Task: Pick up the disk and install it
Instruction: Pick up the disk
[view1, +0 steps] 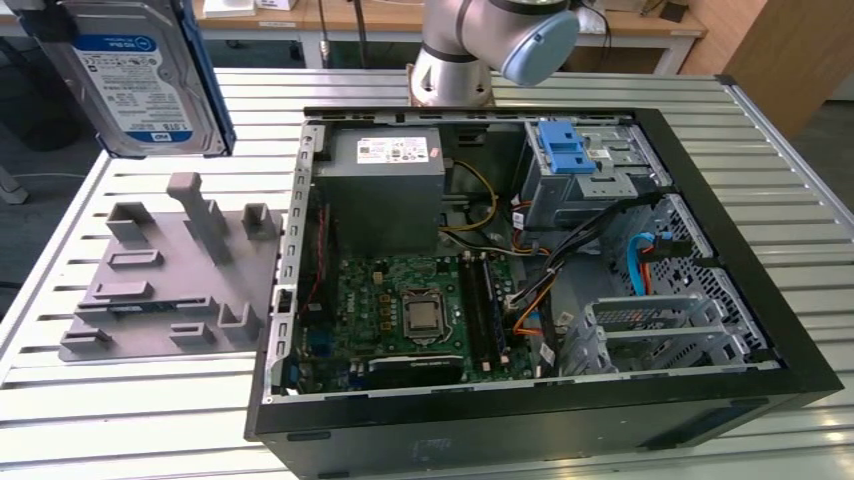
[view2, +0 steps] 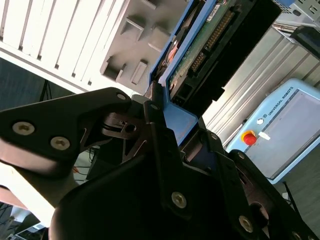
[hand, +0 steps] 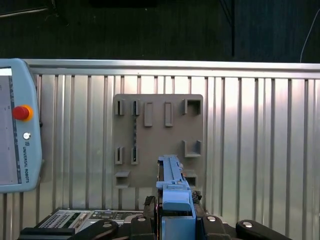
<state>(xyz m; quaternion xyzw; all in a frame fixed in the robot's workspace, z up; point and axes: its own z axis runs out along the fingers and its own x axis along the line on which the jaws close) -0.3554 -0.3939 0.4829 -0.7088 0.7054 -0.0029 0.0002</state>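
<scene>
The disk (view1: 140, 85) hangs in the air at the exterior view's upper left, standing on edge with its blue-and-white label facing that camera and a blue side rail down its edge. In the second wrist view the disk (view2: 210, 40) shows its green circuit board and connector end. The gripper (view2: 161, 107) is clamped on the blue rail, with its black fingers (view2: 155, 130) pressed against the plastic (no gap shows between finger and rail). In the first wrist view the disk (hand: 172, 182) is seen edge-on, rising out of the gripper (hand: 174, 204).

Beneath it lies the grey fixture plate (view1: 147, 290), bare of the disk, its slots and posts also visible in the first wrist view (hand: 155, 130). The plate rests on the slatted metal table (view1: 120, 420). To the exterior view's right of it is the open computer case (view1: 507, 430), with a blue-latched drive bay (view1: 567, 155) in its far corner. A teach pendant (hand: 15, 125) lies on the table.
</scene>
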